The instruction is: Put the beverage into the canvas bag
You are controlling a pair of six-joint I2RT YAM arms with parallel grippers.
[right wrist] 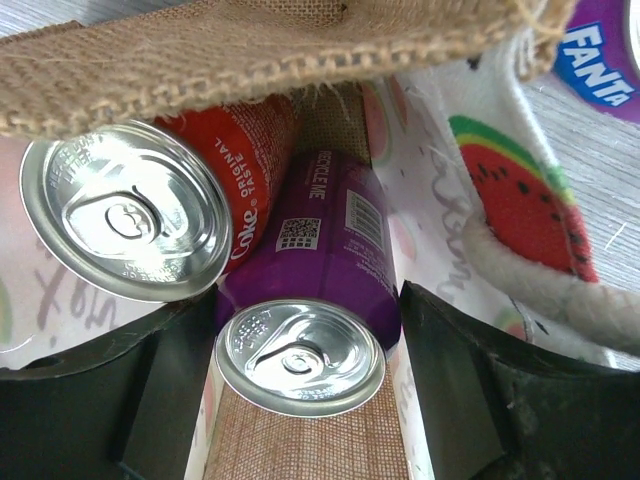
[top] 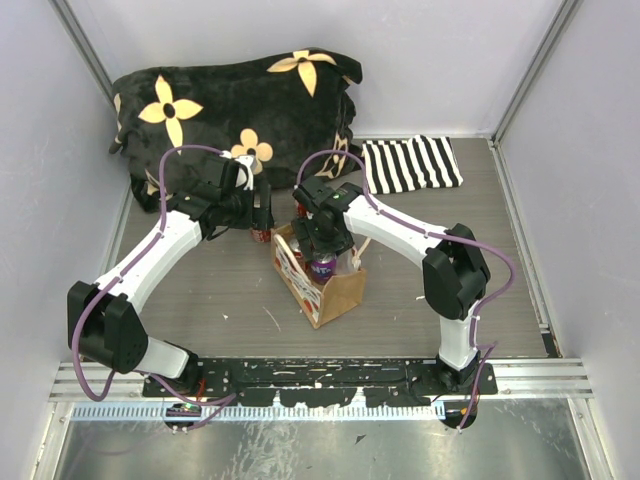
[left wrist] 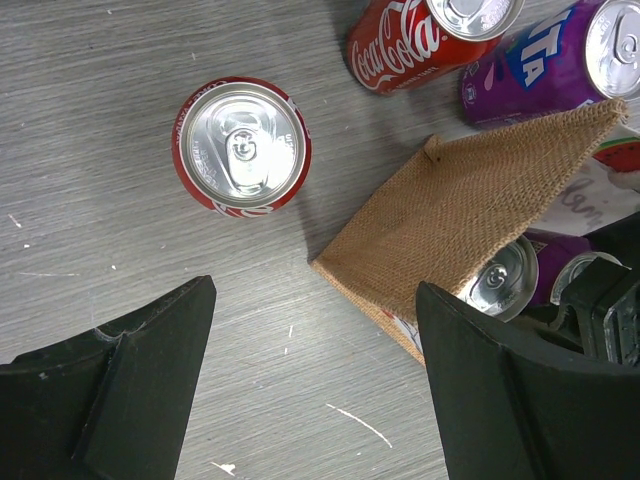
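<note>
Purple can [right wrist: 300,355] sits in the canvas bag [right wrist: 250,50] — my right tool [right wrist: 305,300] straddles it to lower it, holding or released I cannot tell; left tool [left wrist: 318,295] open, aside to give room.

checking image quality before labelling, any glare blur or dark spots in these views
Top external: even light, soft shadows, canvas bag small in frame; left wrist: sharp, glare on the standing coke can lid, left fingers nearly black; right wrist: bright glare on the purple can lid, right fingers dark too.
</note>
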